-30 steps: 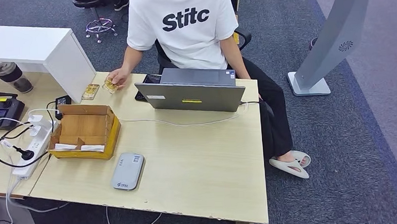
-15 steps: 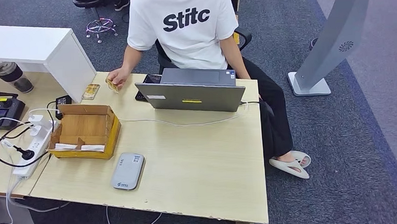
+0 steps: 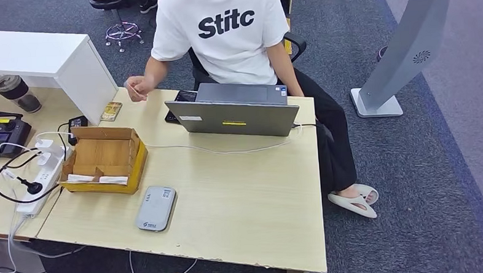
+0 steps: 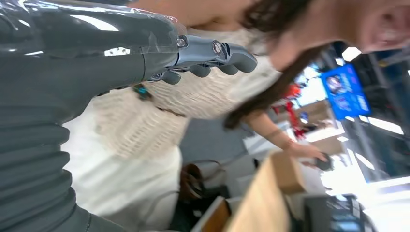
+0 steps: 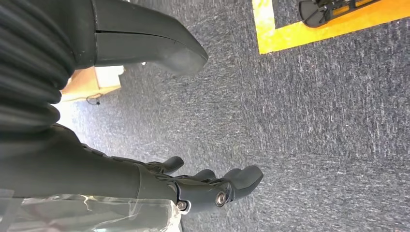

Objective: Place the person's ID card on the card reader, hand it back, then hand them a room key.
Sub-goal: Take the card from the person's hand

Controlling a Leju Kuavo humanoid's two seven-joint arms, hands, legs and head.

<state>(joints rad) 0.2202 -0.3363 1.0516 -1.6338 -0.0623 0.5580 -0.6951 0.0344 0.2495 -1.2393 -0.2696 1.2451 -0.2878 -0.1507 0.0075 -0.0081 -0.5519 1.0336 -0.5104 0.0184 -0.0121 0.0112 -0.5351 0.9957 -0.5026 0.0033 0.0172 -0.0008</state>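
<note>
We read this as an office: grey carpet floor (image 3: 407, 184), a light wood desk (image 3: 248, 204) with a laptop (image 3: 233, 115), a power strip (image 3: 37, 182) and a cardboard box (image 3: 104, 158), a swivel chair base (image 3: 121, 32), and a grey kiosk stand (image 3: 401, 49). Possibly a reception setup; the left wrist view is too blurred to confirm.

A small gold-patterned ID card (image 3: 133, 90) is pinched in the fingers of the seated person's hand (image 3: 137, 89), lifted just above the far edge of the light wooden table (image 3: 248, 204); its face is too small to read. A flat grey rounded-rectangle card reader (image 3: 155, 208) with a white label at its far end lies face up on the table, well apart from those fingers, towards the near edge. A small gold-patterned card (image 3: 110, 111) lies flat on the table just beside the fingers.
</note>
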